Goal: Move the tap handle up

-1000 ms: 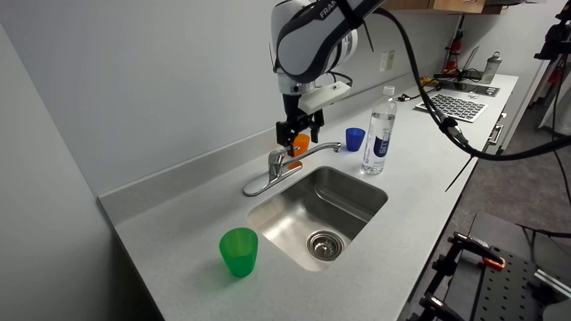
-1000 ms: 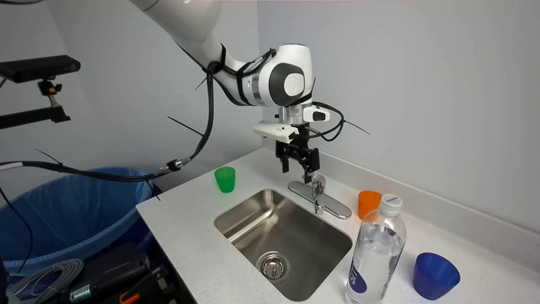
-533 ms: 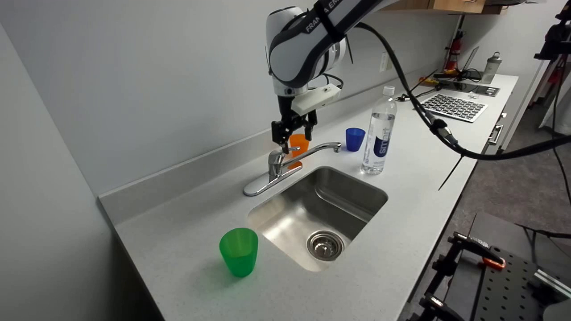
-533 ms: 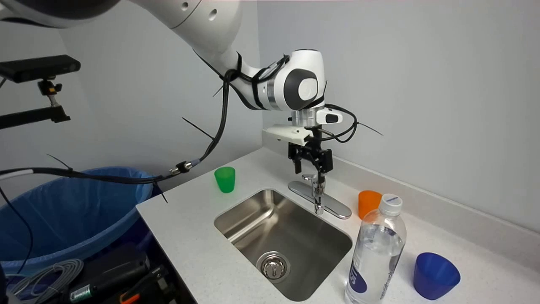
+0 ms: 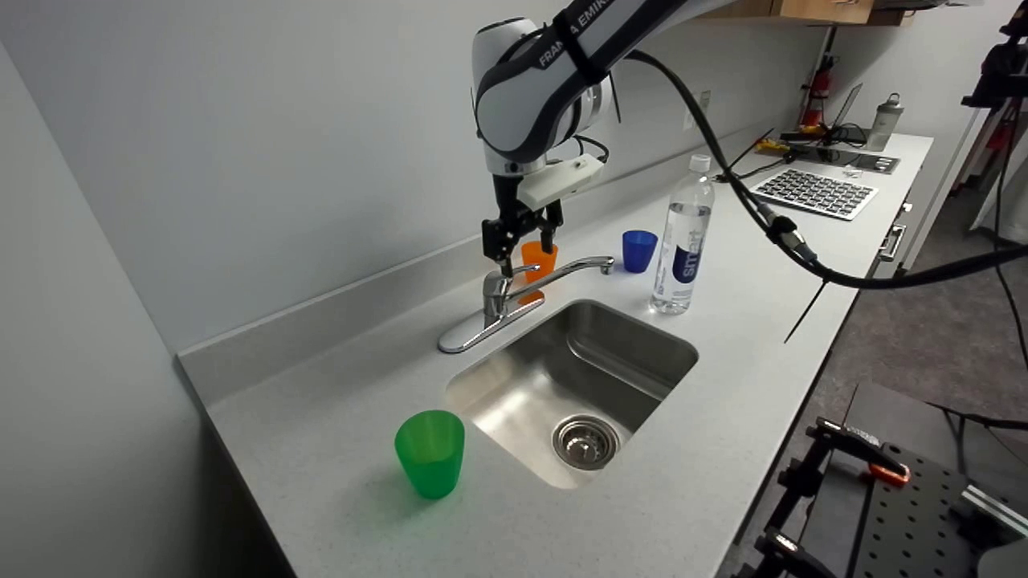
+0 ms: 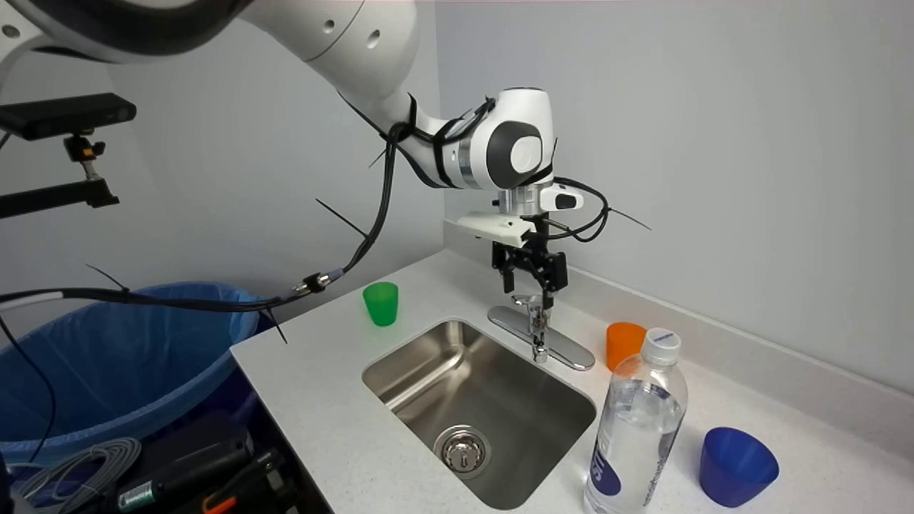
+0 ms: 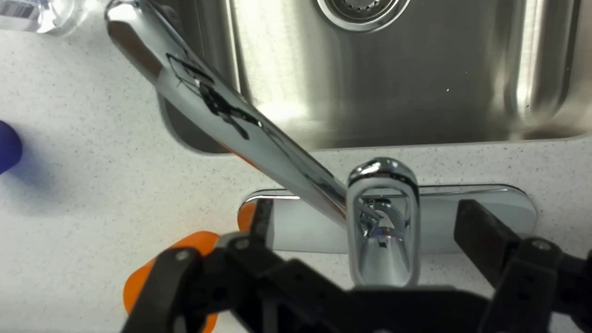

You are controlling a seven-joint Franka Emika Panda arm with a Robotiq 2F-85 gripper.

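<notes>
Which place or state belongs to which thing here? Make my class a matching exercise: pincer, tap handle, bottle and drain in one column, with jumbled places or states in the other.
Column 1
1. Pincer
2. Tap handle
3. Bottle
4. Drain

Column 2
A. White-capped and upright
B. Set in the floor of the sink
C. Spread open
D. Seen between two black fingers in the wrist view

Right pairs: 1-C; 2-D; 3-A; 4-B

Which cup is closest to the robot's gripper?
The orange cup, beside the faucet; the blue cup and green cup stand farther from the gripper.
</notes>
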